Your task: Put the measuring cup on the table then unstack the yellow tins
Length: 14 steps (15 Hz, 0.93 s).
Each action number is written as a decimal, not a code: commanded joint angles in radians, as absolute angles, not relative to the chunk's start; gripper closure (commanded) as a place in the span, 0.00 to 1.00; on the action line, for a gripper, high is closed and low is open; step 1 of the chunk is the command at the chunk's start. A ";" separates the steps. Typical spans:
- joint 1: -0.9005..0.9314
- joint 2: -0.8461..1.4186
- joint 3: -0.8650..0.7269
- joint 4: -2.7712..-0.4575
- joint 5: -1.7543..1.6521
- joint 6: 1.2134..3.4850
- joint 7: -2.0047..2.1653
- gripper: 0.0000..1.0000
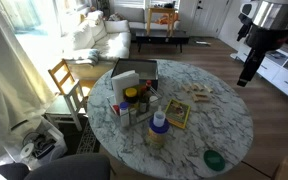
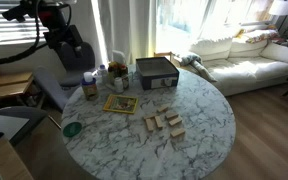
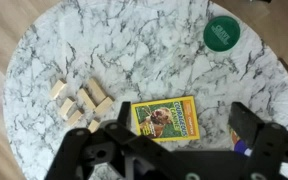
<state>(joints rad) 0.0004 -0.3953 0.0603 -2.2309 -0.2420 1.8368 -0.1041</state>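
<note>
— Where do we find the gripper [image 3: 174,140]?

— Up in the air above the table [image 3: 134,40]. In the wrist view we look down past its fingers [image 3: 256,130] onto the marble top. The jaws stand wide apart with nothing between them, and they touch nothing.

— And from outside?

— In an exterior view we see the gripper [image 1: 248,72] hanging beyond the table's edge, well apart from everything on it.

— Where are the bottles?

— We make out a rack of bottles with coloured caps near the table's edge, just beside the box [image 2: 154,72]. They sit in a small cluster with a jar [image 2: 90,88].

— And the cup?

— We see it on top of the jar's purple lid.

— What else lies on the table?

— A book [image 3: 166,118] lies flat toward the middle. A loose group of wooden blocks [image 3: 79,100] lies near it without touching it. A green disc [image 3: 222,32] lies close to the edge, well apart from the cluster.
</note>
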 commanded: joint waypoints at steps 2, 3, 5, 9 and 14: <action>0.013 -0.394 0.050 -2.228 -0.246 1.832 -0.100 0.00; 0.013 -0.394 0.050 -2.228 -0.246 1.832 -0.100 0.00; 0.013 -0.394 0.050 -2.228 -0.246 1.832 -0.100 0.00; 0.054 -0.287 0.117 -2.196 -0.054 1.887 0.183 0.00; 0.070 -0.120 0.200 -2.166 -0.012 2.093 0.533 0.00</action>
